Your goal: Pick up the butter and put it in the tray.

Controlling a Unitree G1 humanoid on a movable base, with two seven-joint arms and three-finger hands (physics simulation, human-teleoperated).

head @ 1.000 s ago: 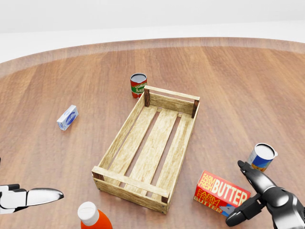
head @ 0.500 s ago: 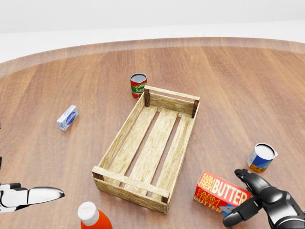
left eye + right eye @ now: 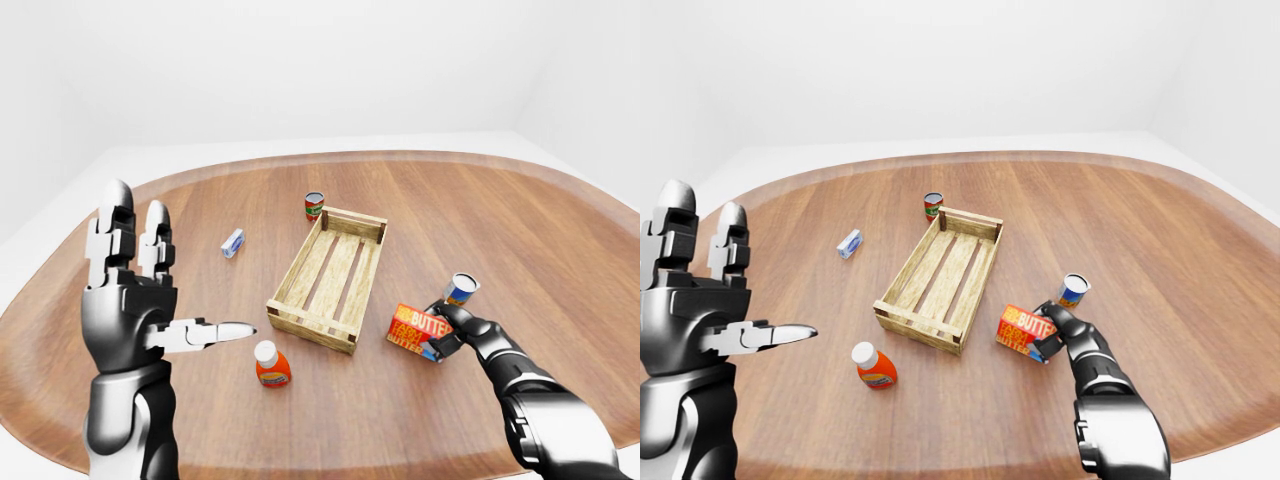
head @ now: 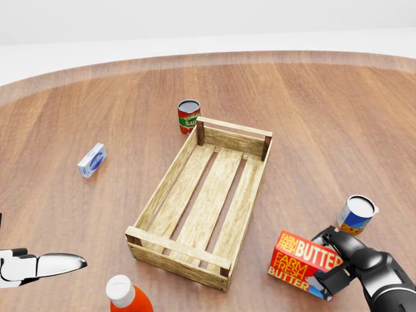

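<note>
One corner grip is the risk: in the head view, the right robot hand [image 4: 339, 263] clamps the butter [image 4: 304, 262] at its right end, beside the tray [image 4: 156, 199] on the bench [image 4: 312, 117]; it could pivot loose. Left-eye view: the blue can [image 3: 461, 289] could be knocked. Right-eye view: the left robot hand [image 3: 700, 300] is spread wide, idle.

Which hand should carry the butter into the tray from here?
The right hand: its fingers already wrap the butter's right end, just right of the tray in the head view. The left hand is raised open, far off.
</note>
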